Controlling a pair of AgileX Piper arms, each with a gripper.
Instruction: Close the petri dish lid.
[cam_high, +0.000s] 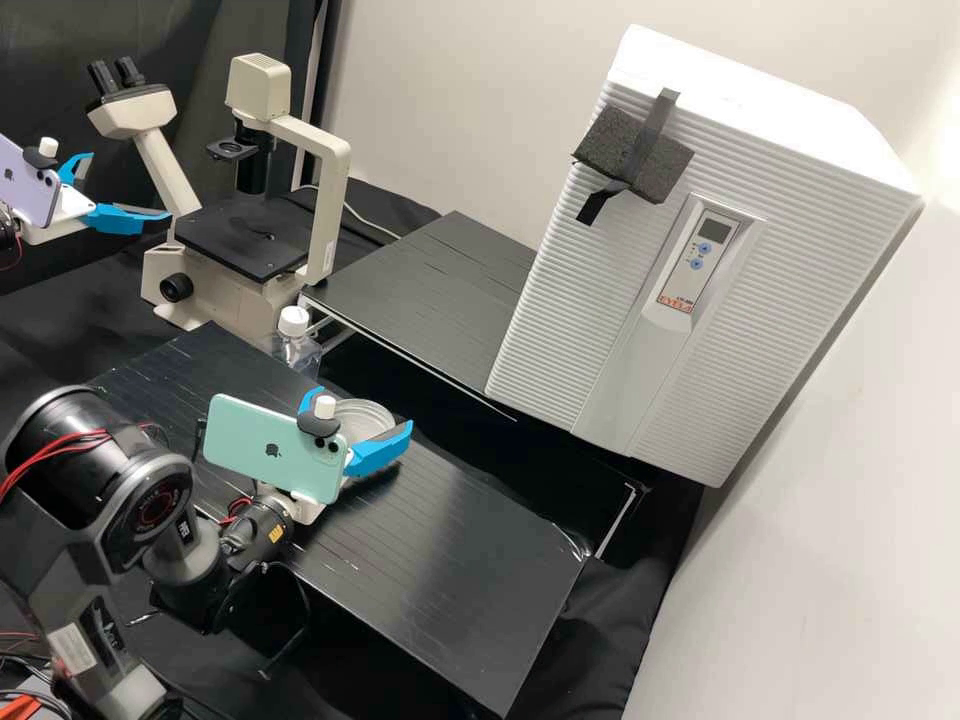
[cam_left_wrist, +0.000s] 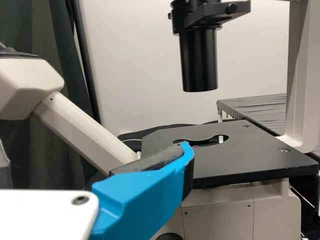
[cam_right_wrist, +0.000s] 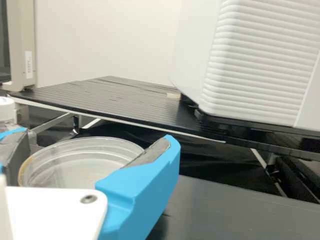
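Note:
At the upper left of the high view my left gripper (cam_high: 122, 186) stands open beside the microscope, its fingers wide apart with nothing between them. The left wrist view shows a finger (cam_left_wrist: 145, 192) of it before the microscope stage. Over the bench my right gripper (cam_high: 362, 412) is shut on the clear round petri dish (cam_high: 366, 416), one finger at either side of its rim. In the right wrist view the dish (cam_right_wrist: 82, 160) spans the space between the fingers of the right gripper (cam_right_wrist: 97, 145). Whether lid and dish are together there, I cannot tell.
A beige microscope (cam_high: 325, 215) stands behind the bench (cam_high: 440, 570), and a capped clear bottle (cam_high: 293, 345) is just behind the dish. Farther back is a raised black shelf (cam_high: 430, 300), with a large white ribbed cabinet (cam_high: 590, 300) at its right.

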